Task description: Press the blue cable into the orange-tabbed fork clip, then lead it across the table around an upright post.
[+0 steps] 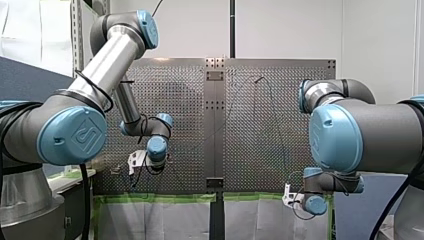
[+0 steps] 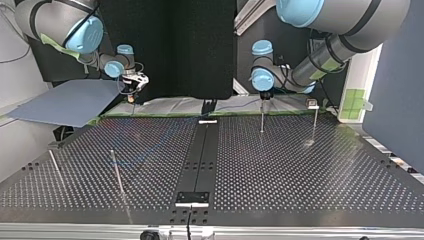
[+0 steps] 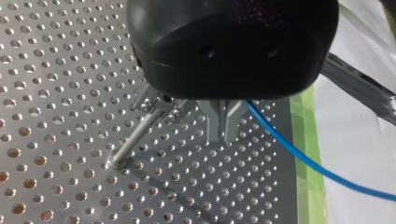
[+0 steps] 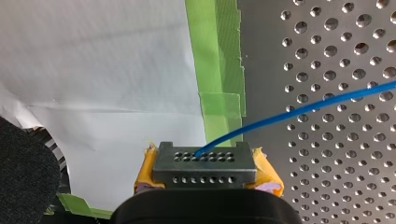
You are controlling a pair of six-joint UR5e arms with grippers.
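Two grippers share the blue cable [image 4: 303,109]. The nearer, my right gripper [image 4: 204,163], hangs over the green tape [image 4: 219,70] at the table's [image 2: 300,175] near edge, low and right of centre in the front view. Its yellow-padded fingers are clenched on the cable, which leaves their tips and curves out over the holes. Further in, at the upper middle of the top view, my left gripper [image 3: 224,128] points down at the plate with its metal fingers drawn together. The cable comes out beside their base, at the edge of the gripper's dark body, so I judge it gripped there. Just beside those fingers rises a thin post [image 3: 135,140], apart from the cable, which runs off on the fingers' other side. The orange-tabbed clip cannot be picked out with certainty in any view, so I cannot say whether the pressing is done; the step in hand looks like leading the cable to a post. To do it well, the left gripper should carry the cable low round the post while the right one feeds slack smoothly, with gentle tension so the line neither rides over the post's top nor sags. Farthest off, more posts [image 2: 117,172] stand at the top view's lower left, well apart from both grippers.
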